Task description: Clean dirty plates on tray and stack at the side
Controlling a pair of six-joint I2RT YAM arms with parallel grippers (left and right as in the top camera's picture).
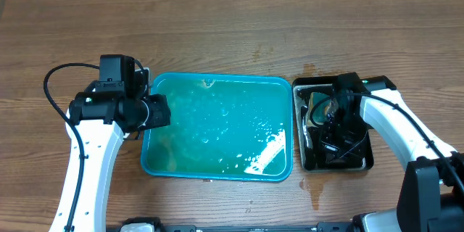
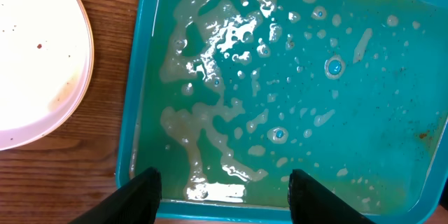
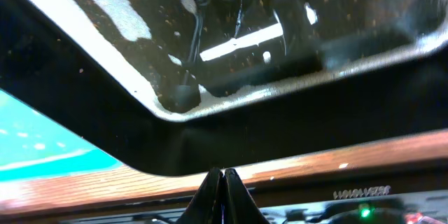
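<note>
The teal tray [image 1: 217,170] sits mid-table, wet with soapy streaks, with no plate in it. It fills the left wrist view [image 2: 294,63]. A white plate [image 2: 31,56] with a faint brown smear lies on the wood just left of the tray; in the overhead view my left arm hides it. My left gripper [image 1: 156,111] is open and empty over the tray's left rim, also seen in the left wrist view [image 2: 222,182]. My right gripper [image 1: 332,127] is shut with nothing between its fingers [image 3: 222,176], low over the black tray.
A smaller black tray [image 1: 297,127] stands right of the teal tray, wet inside. Its rim shows in the right wrist view [image 3: 161,108]. Water drips mark the wood near it [image 1: 313,196].
</note>
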